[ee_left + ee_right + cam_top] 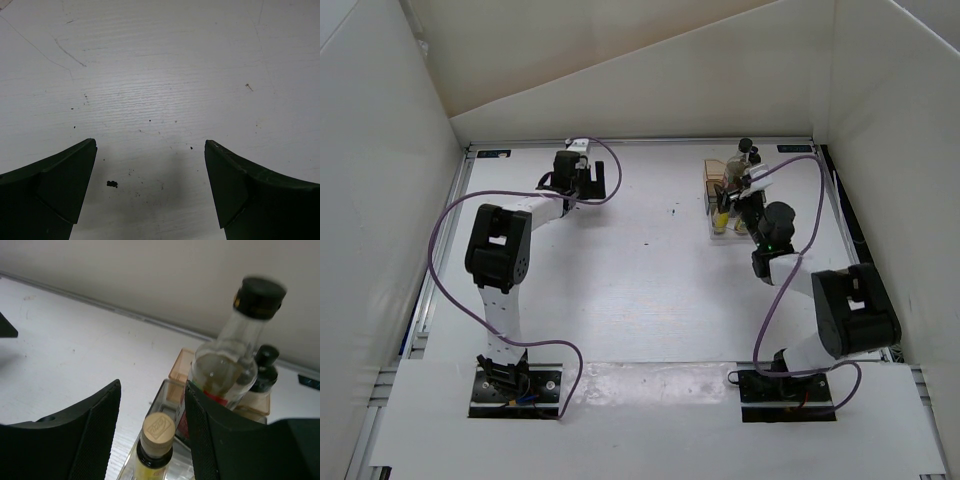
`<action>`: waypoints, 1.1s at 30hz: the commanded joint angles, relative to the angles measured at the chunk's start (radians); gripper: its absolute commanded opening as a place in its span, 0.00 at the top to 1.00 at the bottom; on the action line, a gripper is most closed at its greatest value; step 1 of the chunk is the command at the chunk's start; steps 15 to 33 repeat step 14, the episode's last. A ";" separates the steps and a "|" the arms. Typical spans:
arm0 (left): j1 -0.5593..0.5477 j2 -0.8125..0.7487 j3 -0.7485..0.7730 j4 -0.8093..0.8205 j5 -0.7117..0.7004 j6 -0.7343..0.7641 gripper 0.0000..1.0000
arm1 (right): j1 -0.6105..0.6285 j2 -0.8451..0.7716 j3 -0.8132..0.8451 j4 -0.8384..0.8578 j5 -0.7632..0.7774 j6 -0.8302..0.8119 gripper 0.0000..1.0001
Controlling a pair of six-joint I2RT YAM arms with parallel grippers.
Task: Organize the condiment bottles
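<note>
In the right wrist view a tiny yellow-labelled bottle (158,440) with a brown cap stands in a clear tray (170,390). My right gripper (152,390) is open around it, and neither finger touches the cap. A taller clear bottle (225,365) with a black cap and a red label rises just behind the right finger. A short black-capped bottle (265,370) stands behind that one. From above, the bottles (723,215) cluster in the tray (712,185) at the back right, under my right gripper (740,205). My left gripper (150,145) is open over bare table, also at the back left (582,185).
An amber compartment (180,367) adjoins the clear tray on its far side. White walls close in the table at the back (640,90) and on both sides. A purple cable (790,270) loops along the right arm beside the tray.
</note>
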 commanded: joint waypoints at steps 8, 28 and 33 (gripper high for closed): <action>-0.023 -0.148 0.029 -0.095 -0.064 -0.057 0.00 | 0.072 -0.306 0.028 -0.136 0.033 -0.146 0.40; -0.059 -0.150 0.096 -0.264 -0.199 -0.049 0.00 | 0.107 -0.443 0.001 -0.251 0.045 -0.126 0.38; -0.059 -0.150 0.096 -0.264 -0.199 -0.049 0.00 | 0.107 -0.443 0.001 -0.251 0.045 -0.126 0.38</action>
